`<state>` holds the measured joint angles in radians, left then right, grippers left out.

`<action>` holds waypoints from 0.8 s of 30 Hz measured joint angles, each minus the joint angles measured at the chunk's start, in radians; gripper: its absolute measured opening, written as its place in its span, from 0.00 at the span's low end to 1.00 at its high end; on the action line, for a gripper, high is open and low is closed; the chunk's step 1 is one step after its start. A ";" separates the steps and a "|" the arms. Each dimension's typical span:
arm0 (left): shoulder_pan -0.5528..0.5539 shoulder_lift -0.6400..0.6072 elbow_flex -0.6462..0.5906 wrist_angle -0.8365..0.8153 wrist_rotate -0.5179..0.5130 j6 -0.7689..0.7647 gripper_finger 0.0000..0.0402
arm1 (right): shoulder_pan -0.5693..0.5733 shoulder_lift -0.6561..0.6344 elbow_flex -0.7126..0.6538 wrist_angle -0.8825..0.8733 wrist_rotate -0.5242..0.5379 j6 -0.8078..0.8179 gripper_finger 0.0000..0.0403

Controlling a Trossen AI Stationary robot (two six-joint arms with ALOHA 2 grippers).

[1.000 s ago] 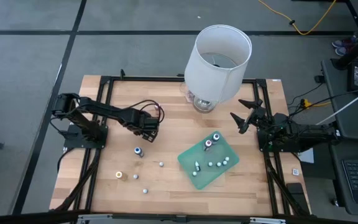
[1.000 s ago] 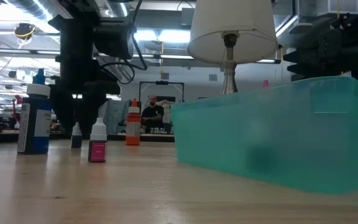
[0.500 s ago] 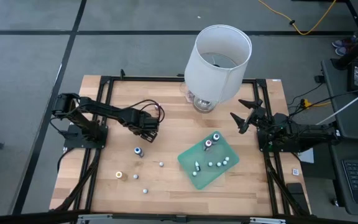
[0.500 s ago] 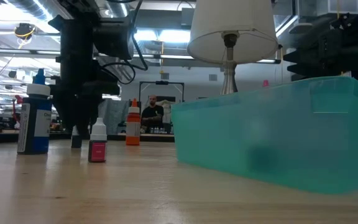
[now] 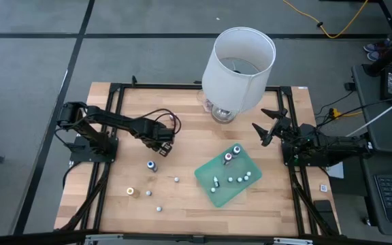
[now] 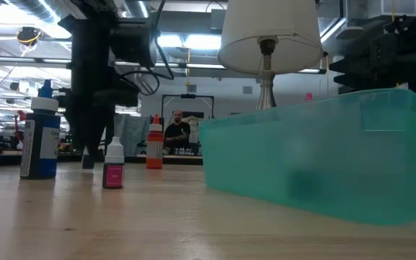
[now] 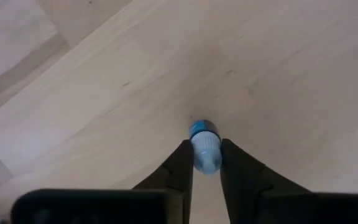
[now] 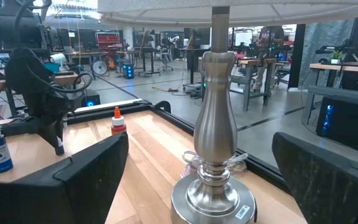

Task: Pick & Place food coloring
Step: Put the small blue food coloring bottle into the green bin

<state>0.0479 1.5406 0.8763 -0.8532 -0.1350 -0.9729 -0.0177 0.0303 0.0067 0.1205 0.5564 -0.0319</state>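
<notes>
One blue-labelled bottle (image 7: 204,146) with a whitish top stands on bare wood, between dark fingers. Blue bottle (image 5: 152,165), orange-topped one (image 5: 132,192), three small ones (image 5: 176,180) stand loose. Several lie in the green tray (image 5: 206,177).

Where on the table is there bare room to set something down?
Bare wood lies along the far edge between the left arm's base and the lamp, and at the near right corner beyond the green tray. It is crowded among the small bottles left of the tray.
</notes>
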 joint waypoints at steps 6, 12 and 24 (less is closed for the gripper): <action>0.000 -0.001 0.075 -0.056 0.009 0.074 0.14 | 0.000 0.000 0.000 0.000 0.000 0.000 0.98; -0.011 -0.008 0.167 -0.089 0.063 0.194 0.14 | 0.000 0.000 0.000 0.000 0.000 0.000 0.98; -0.119 0.022 0.449 -0.269 0.100 0.398 0.14 | 0.000 0.000 0.000 0.000 0.000 0.000 0.98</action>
<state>-0.0716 1.5628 1.3250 -1.1226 -0.0348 -0.5752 -0.0175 0.0303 0.0067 0.1207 0.5564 -0.0319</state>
